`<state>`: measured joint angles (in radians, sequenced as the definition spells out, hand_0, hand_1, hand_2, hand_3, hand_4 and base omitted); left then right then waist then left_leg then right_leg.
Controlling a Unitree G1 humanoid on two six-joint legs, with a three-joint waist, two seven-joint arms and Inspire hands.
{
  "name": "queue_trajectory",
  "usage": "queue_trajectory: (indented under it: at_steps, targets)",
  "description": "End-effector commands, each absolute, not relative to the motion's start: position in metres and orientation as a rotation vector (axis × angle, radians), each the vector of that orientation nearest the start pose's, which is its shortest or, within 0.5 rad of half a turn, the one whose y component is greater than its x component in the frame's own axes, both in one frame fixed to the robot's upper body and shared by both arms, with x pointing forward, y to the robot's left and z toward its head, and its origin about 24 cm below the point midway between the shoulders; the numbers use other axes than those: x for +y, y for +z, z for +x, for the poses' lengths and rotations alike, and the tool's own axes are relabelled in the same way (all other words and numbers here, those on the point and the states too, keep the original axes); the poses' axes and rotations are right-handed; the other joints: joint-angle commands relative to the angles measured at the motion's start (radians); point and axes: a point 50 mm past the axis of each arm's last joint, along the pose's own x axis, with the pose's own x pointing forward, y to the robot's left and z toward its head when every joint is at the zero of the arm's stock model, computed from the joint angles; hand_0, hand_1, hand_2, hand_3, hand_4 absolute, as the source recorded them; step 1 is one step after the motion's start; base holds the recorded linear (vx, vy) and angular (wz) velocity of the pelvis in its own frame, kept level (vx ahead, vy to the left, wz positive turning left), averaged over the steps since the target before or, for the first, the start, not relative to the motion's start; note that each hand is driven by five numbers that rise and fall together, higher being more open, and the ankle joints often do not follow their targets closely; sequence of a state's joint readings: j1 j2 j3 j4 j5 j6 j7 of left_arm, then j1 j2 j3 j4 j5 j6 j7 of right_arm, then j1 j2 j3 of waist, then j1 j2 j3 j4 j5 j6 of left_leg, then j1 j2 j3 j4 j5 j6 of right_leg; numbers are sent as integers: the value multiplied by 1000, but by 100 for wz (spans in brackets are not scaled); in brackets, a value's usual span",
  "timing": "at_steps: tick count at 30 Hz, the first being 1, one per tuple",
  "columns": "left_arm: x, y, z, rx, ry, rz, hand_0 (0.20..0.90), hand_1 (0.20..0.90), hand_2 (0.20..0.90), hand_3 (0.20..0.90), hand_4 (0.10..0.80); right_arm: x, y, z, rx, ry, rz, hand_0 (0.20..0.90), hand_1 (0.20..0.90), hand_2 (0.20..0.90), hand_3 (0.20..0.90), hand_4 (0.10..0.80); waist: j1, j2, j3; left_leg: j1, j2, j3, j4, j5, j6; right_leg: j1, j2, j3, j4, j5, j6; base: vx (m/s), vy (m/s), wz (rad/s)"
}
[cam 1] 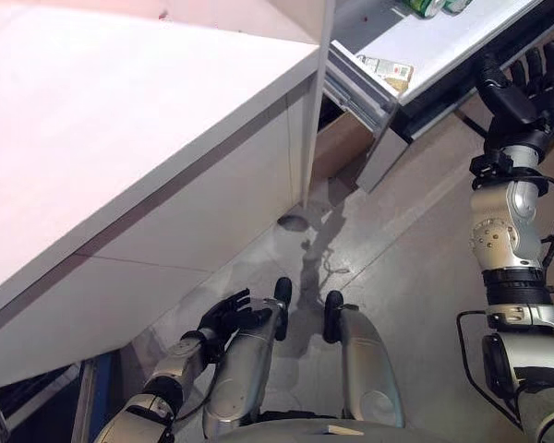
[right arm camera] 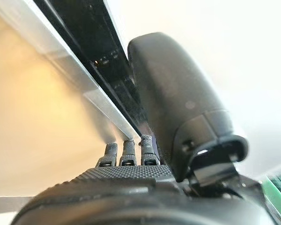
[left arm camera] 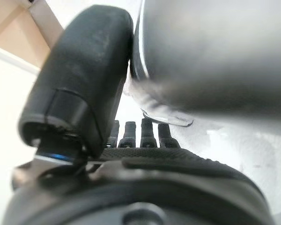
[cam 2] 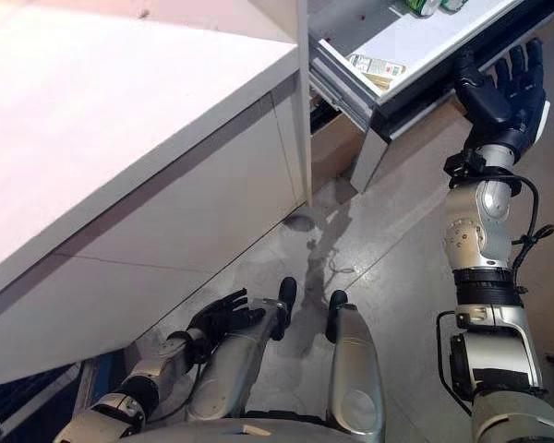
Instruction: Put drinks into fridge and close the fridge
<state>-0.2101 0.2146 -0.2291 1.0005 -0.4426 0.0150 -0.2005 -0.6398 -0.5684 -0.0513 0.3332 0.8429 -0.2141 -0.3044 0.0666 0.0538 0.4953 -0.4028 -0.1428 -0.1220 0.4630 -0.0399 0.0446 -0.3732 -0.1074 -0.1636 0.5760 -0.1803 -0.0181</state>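
Observation:
A white cabinet (cam 1: 120, 185) takes up the left side. A drawer (cam 1: 443, 46) stands open at the upper right, white inside with a dark edge. Green cans (cam 1: 425, 7) lie in the drawer, and a small printed pack (cam 1: 388, 69) lies in it. My right hand (cam 1: 522, 88) is raised with straight fingers against the drawer's dark edge, which also shows in the right wrist view (right arm camera: 98, 42) past the fingers (right arm camera: 126, 152). My left hand (cam 1: 226, 318) hangs low beside the cabinet front, open and empty, its fingers (left arm camera: 140, 133) relaxed.
A brown panel (cam 1: 337, 143) shows in the gap below the drawer. A round dark patch shows on the grey floor (cam 1: 397, 258). A blue object (cam 1: 100, 397) stands at the lower left by the cabinet.

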Motion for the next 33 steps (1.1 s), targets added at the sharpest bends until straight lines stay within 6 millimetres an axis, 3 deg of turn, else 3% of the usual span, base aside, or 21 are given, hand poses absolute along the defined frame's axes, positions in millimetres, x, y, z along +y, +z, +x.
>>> queue_trajectory:
  at_steps: [1,5,11,20,26,28,29,33]
  targets:
    - [223,-141,142,1036,-66,-22,900,900,900,900,800,-188,300,338,-817,166,237,900,900,900,900,800,126,-34,-44,98,-20,1,-16,-116,43,81,1,-21,18,-37,-16,55,-16,24]
    - [231,-144,131,1069,-41,-2,900,900,900,900,800,-194,305,332,-888,55,212,900,900,900,900,800,132,-38,-72,157,-12,-10,-82,-102,42,140,-8,-27,-45,-24,2,58,-8,29]
    - [234,-148,116,1106,-40,11,900,900,900,900,800,-207,300,318,-941,-74,338,900,900,900,900,800,110,-49,-128,232,0,-5,-148,-95,46,216,-7,-14,-147,5,23,62,-13,13]
    - [233,-152,104,1159,-42,17,900,900,900,900,800,-245,263,295,-929,-349,309,900,900,900,900,800,26,-67,-241,353,33,45,-272,-91,40,308,34,48,-305,47,44,39,-43,-18]
    - [226,-153,105,1152,-43,-11,900,900,900,900,800,-270,210,291,-743,-400,207,900,900,900,900,800,-26,-75,-299,400,54,91,-332,-81,25,346,61,74,-387,72,49,12,-54,-28]
    - [223,-154,104,1149,-42,-23,900,900,900,900,800,-285,181,286,-637,-419,215,900,900,900,900,800,-39,-77,-316,413,60,105,-352,-78,21,357,68,77,-412,80,51,-8,-59,-33]
    - [220,-155,103,1148,-43,-29,900,900,900,900,800,-295,154,282,-533,-432,214,900,900,900,900,800,-49,-79,-328,424,66,119,-370,-72,16,366,73,76,-432,87,52,-16,-74,-23]
    - [218,-155,100,1158,-34,-32,900,900,900,900,800,-304,82,271,-216,-431,226,900,900,900,900,800,-68,-80,-351,446,81,147,-412,-56,4,383,82,70,-469,100,54,-36,-52,-21]
